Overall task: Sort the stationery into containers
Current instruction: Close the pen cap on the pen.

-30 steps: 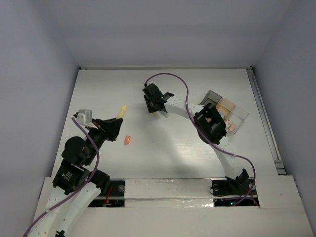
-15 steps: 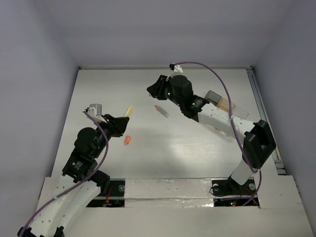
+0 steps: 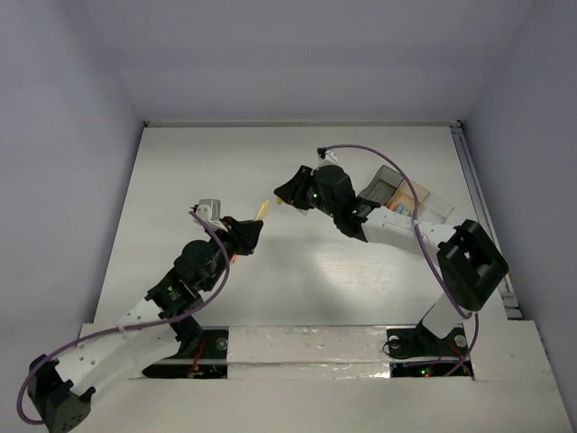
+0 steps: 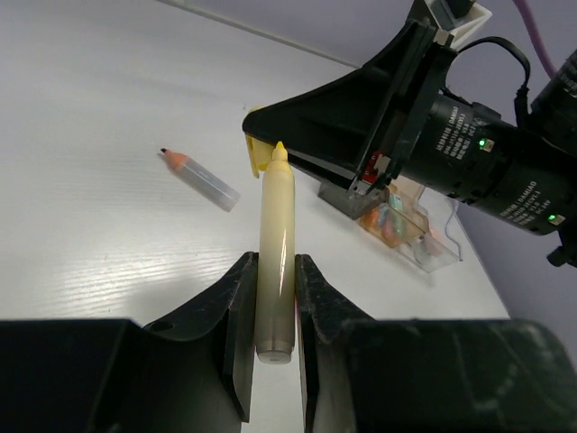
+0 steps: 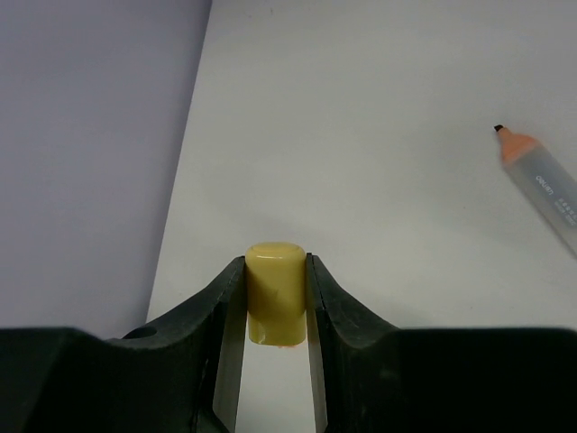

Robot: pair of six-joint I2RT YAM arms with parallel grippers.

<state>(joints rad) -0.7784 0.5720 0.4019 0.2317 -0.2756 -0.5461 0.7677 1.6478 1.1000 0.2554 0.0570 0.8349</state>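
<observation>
While the marker (image 4: 275, 207) is clamped in the left end effector (image 4: 272, 263) over the table (image 3: 361, 271), tip beside the right end effector (image 5: 274, 264) clamped on a yellow stub (image 5: 275, 298), either could be knocked loose by contact.

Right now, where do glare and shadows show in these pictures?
Top view: a bright sheen on the table, soft arm shadows. Left wrist view: a glare streak runs along the yellow marker. Right wrist view: the yellow cap is sharp, evenly lit.
</observation>
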